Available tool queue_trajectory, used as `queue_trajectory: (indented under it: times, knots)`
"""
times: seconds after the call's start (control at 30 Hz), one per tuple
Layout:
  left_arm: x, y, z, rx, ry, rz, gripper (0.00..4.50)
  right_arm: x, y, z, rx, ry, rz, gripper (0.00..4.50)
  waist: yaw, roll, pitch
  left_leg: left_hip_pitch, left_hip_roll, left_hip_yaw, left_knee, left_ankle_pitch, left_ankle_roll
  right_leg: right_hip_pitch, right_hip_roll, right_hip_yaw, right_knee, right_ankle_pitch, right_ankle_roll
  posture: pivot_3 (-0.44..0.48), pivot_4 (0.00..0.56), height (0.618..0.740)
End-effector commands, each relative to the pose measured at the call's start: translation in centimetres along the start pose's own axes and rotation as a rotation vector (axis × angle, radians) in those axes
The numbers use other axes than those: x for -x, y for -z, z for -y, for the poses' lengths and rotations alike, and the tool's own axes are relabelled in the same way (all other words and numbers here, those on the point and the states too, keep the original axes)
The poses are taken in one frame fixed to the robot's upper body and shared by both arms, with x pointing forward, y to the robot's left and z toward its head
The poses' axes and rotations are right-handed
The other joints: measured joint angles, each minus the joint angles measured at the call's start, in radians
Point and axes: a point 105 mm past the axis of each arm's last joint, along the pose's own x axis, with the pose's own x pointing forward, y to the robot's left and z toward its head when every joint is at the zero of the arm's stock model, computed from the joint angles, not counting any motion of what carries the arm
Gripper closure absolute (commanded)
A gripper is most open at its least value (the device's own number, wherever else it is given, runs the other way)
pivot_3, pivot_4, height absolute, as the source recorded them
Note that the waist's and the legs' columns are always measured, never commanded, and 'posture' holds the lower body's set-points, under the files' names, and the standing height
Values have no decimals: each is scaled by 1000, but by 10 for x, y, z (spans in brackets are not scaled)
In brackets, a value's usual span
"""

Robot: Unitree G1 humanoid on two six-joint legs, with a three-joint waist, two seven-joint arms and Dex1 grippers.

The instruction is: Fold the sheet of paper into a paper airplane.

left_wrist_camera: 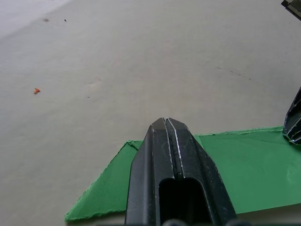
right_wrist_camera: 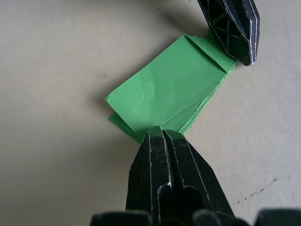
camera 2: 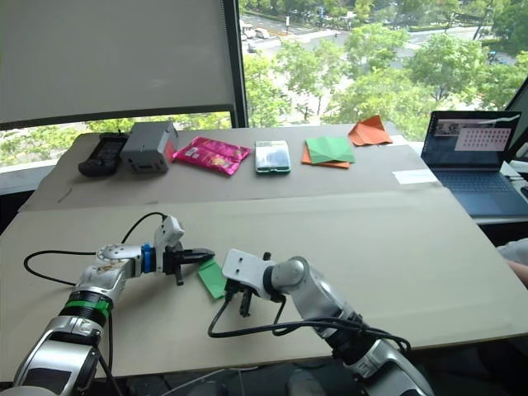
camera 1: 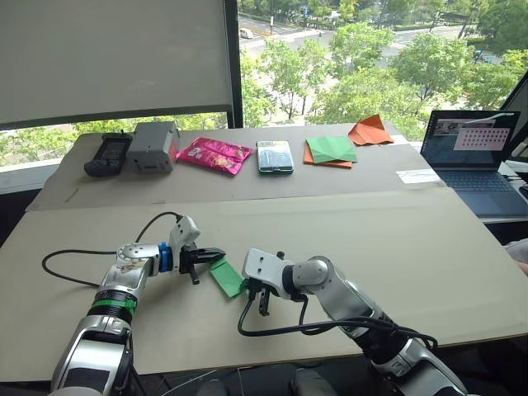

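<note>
The green paper [camera 1: 225, 277], folded into a narrow strip, lies flat near the front of the table [camera 1: 412, 247], between the two grippers. The left gripper [camera 1: 216, 253] has its fingers pressed together, tips resting on the paper's far end. The right gripper [camera 1: 262, 307] also has its fingers together, tips down at the paper's near right edge. Neither is clamped on the paper.

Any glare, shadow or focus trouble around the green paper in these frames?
Left eye view: bright window behind, sheet of paper evenly lit. Right wrist view: paper creases crisp, a soft shadow along its edge, right gripper fingertips sharp. Left wrist view: left gripper shows a thin highlight, table fairly flat-lit.
</note>
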Motion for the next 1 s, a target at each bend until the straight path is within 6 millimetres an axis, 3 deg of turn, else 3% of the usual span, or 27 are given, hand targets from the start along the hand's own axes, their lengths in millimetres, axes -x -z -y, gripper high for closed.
queue_trajectory:
  times: [0.03, 0.3, 0.47, 0.67, 0.77, 0.93, 1.0]
  knots:
    - [8, 19, -6, 32, -43, -75, 4500, -5, 44, -8, -114, -23, -162, 4492, 0, 0, 0, 0, 0, 0, 0, 0, 0, 0, 0, 0, 0, 0, 0, 0, 150, 740]
    - [11, 21, -11, 35, -82, -68, 4500, -5, 45, -9, -109, -27, -163, 4492, 0, 0, 0, 0, 0, 0, 0, 0, 0, 0, 0, 0, 0, 0, 0, 0, 150, 740]
    - [17, 8, -16, 23, -103, -18, 4500, -4, 40, -7, -88, -18, -139, 4492, 0, 0, 0, 0, 0, 0, 0, -1, -2, 0, 0, 0, 0, 0, 0, 0, 150, 740]
    - [52, -35, -12, 2, -123, 143, 4500, 3, 11, -5, -45, 1, 28, 4492, -1, -3, 5, -3, 0, 0, -2, -2, -3, -2, 0, 0, -1, 0, 0, 0, 150, 740]
    - [67, -50, 5, 16, -99, 196, 4500, 10, -3, -5, -38, 21, 110, 4492, -1, -3, 6, -5, 1, 0, -3, 0, 0, -3, 0, 0, -4, 0, 1, 0, 150, 740]
    - [81, -40, 32, 14, -76, 141, 4500, 37, -36, 10, 11, 111, 268, 4492, 0, 0, 14, -7, 0, 1, -4, 0, 0, -1, -2, 0, -12, 1, 2, 0, 150, 740]
    - [91, -34, 38, 22, -84, 113, 4500, 58, -48, 14, -3, 157, 356, 3904, 0, -1, 19, -7, 0, 1, -4, 0, 0, -2, -3, 0, -12, 2, 2, 0, 150, 740]
